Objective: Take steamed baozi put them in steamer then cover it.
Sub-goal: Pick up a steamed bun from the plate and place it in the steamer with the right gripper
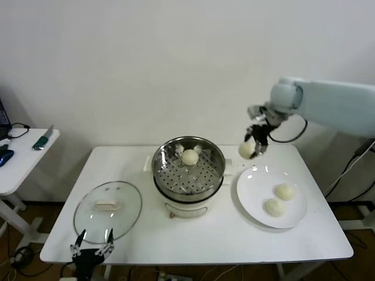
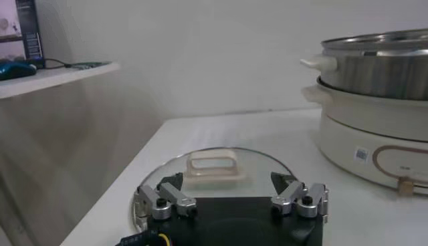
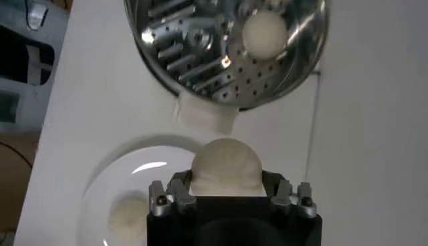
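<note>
The steel steamer (image 1: pixel 188 165) stands mid-table on its white pot base and holds one baozi (image 1: pixel 190 157), which also shows in the right wrist view (image 3: pixel 266 33). My right gripper (image 1: pixel 254 146) is shut on a second baozi (image 1: pixel 246 150) and holds it in the air between the steamer and the white plate (image 1: pixel 255 196); the held baozi fills the jaws in the right wrist view (image 3: pixel 226 167). Two more baozi (image 1: pixel 285 191) (image 1: pixel 273 206) lie on the plate. The glass cover (image 1: pixel 108 209) lies flat at the front left. My left gripper (image 1: pixel 91 250) is open, just in front of the cover.
A side table (image 1: pixel 17 158) at the far left carries a green-handled tool (image 1: pixel 43 139) and cables. The steamer's pot base (image 2: pixel 374 130) rises beside the cover (image 2: pixel 212 175) in the left wrist view. The table's front edge (image 1: pixel 193 257) runs just behind my left gripper.
</note>
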You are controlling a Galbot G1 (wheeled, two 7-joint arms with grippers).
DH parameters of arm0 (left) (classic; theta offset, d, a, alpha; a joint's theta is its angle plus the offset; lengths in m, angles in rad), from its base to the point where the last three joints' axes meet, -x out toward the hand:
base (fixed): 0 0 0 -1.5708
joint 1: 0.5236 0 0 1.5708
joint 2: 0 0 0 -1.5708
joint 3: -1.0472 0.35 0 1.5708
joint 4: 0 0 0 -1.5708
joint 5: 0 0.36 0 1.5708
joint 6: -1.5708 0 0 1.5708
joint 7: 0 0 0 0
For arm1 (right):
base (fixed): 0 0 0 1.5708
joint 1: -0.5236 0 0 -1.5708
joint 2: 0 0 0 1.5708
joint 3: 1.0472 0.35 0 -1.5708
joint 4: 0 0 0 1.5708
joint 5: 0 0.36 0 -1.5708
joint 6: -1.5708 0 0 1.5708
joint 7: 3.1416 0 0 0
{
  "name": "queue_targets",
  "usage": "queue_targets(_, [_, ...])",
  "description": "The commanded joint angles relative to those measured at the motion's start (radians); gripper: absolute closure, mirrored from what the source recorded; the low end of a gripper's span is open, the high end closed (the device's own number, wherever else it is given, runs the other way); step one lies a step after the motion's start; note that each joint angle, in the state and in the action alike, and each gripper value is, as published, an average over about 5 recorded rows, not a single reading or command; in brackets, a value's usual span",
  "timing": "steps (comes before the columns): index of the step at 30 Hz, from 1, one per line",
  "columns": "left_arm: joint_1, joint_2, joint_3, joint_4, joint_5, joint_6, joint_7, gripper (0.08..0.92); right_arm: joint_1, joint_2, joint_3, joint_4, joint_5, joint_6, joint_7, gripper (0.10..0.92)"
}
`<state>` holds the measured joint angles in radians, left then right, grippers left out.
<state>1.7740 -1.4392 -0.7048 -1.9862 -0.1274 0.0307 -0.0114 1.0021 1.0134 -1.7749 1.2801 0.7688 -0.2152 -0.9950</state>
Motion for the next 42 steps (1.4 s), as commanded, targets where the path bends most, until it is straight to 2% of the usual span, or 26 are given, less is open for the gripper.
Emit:
queue_targets(1, [0.002, 0.005, 0.001, -0.005, -0.001, 0.001, -0.002, 0.177, 0.104, 0.176, 0.036, 0.083, 0.168, -0.045, 0.032, 0.332])
queue_targets(10, [0.006, 0.009, -0.002, -0.030, -0.007, 0.007, 0.002, 0.177, -0.106, 0.400, 0.085, -0.115, 0.124, -0.055, 0.066, 0.330])
queue_targets(17, [0.015, 0.009, -0.011, -0.031, -0.008, 0.002, 0.002, 0.177, -0.240, 0.507, 0.097, -0.244, 0.073, -0.055, 0.081, 0.333])
queue_targets(25, [0.012, 0.011, -0.017, -0.028, -0.014, 0.002, 0.000, 0.177, -0.333, 0.550, 0.072, -0.281, 0.002, -0.062, 0.114, 0.332])
queue_targets(42, [0.015, 0.009, -0.016, -0.029, -0.014, -0.006, -0.004, 0.177, -0.406, 0.600, 0.097, -0.392, -0.041, -0.065, 0.159, 0.333])
